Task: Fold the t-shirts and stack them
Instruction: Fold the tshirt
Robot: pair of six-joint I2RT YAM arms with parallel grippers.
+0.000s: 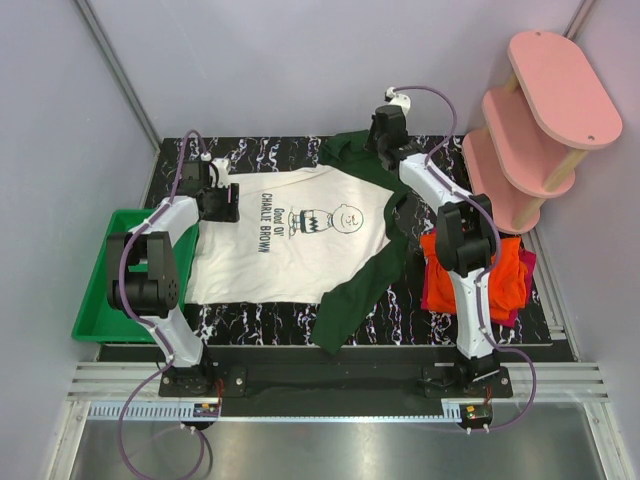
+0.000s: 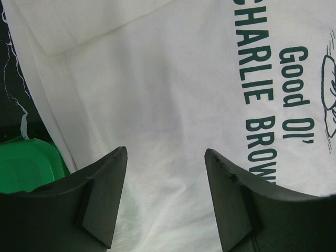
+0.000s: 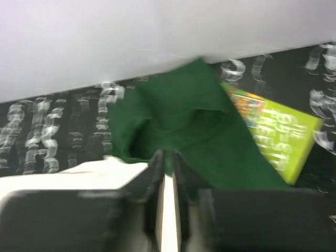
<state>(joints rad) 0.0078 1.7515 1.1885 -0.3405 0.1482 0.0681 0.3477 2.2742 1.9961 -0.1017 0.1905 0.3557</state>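
One cream shirt, left claw apart above it, right claw unclear at sleeve

Robot lab cell: plain grey partition walls, aluminium rails, left arm, right arm bolted at tabletop edge

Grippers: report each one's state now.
Left gripper: open, empty, over the cream-white printed cloth t-shirt.
Right gripper: blurred, at the shirt's dark green sleeve; cannot be told.
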